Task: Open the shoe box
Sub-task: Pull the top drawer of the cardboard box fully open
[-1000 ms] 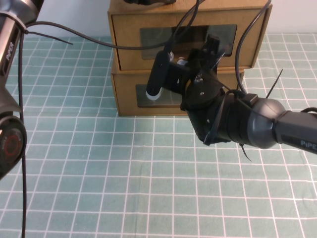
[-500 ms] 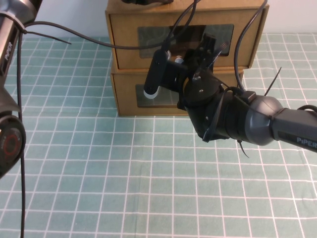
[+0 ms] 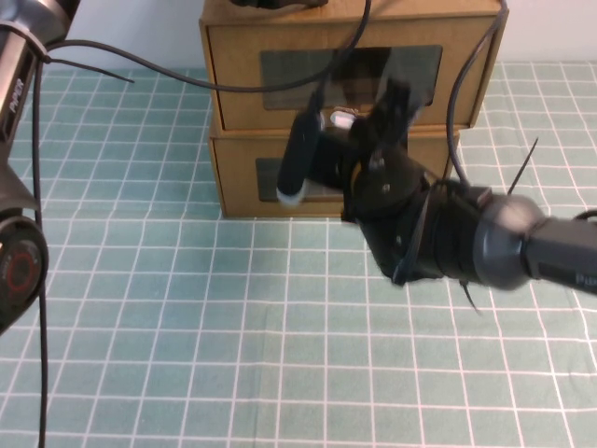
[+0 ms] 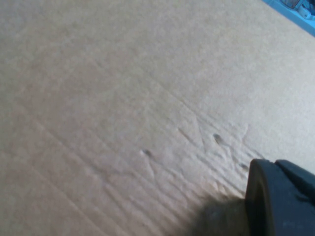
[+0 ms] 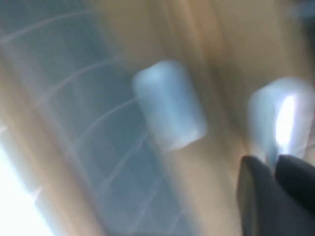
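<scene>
Two brown cardboard shoe boxes are stacked at the back of the table: the upper box (image 3: 345,65) and the lower box (image 3: 238,177), each with a dark window in its front. My right gripper (image 3: 396,96) points at the upper box's front beside its window (image 3: 298,65). In the right wrist view its dark fingers (image 5: 256,187) stand almost together against the cardboard; a whitish knob shows at and between their tips. My left gripper (image 3: 275,3) rests on the upper box's top, where the left wrist view shows its dark tip (image 4: 278,196) on bare cardboard (image 4: 123,98).
The green gridded mat (image 3: 187,327) covers the table in front of the boxes. Black cables (image 3: 187,79) hang across the boxes' fronts. The left arm's body (image 3: 19,187) stands along the left edge.
The right wrist has shifted slightly back toward me and is blurred with motion. The stacked boxes have hardly moved.
</scene>
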Available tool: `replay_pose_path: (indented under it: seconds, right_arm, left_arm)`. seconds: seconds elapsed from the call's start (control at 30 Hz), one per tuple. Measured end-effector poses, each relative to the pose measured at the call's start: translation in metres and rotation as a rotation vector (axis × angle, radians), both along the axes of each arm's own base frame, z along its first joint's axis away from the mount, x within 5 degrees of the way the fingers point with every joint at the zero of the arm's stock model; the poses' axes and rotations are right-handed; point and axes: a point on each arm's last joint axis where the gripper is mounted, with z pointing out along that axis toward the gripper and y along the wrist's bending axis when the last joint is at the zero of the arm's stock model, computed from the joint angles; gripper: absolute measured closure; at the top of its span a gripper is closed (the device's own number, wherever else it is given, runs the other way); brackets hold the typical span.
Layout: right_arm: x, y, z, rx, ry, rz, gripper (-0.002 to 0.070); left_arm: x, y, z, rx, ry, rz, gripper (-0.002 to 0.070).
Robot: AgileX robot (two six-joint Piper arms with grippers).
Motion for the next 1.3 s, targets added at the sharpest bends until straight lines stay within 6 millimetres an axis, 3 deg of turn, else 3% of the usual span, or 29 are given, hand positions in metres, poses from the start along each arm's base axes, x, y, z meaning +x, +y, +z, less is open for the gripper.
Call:
replay_pose_path:
  seconds: [0.17,0.33,0.47,0.77,1.03,1.3]
  right_arm:
    - [-0.027,0.000,-0.020,-0.001,0.092,0.016,0.0680]
    - [-0.052,-0.001,-0.012,0.044,0.104,0.038,0.0687]
    - [-0.059,-0.003,-0.005,0.087,0.076,0.033,0.0687]
    - [-0.053,-0.008,-0.001,0.217,0.071,-0.034,0.0670]
    - [-0.018,0.005,0.007,0.125,0.016,-0.002,0.0539]
    - [0.008,0.007,0.007,0.090,-0.013,-0.011,0.0517]
  left_arm:
    - [0.000,0.000,0.000,0.000,0.001,0.000,0.0680]
    - [0.000,0.000,0.000,-0.001,0.001,0.001,0.0680]
    - [0.000,0.000,0.000,-0.001,0.001,0.001,0.0680]
    - [0.000,0.000,0.000,-0.001,0.001,0.001,0.0680]
    - [0.000,0.000,0.000,-0.001,0.001,0.001,0.0680]
    - [0.000,0.000,0.000,-0.004,0.008,0.005,0.0680]
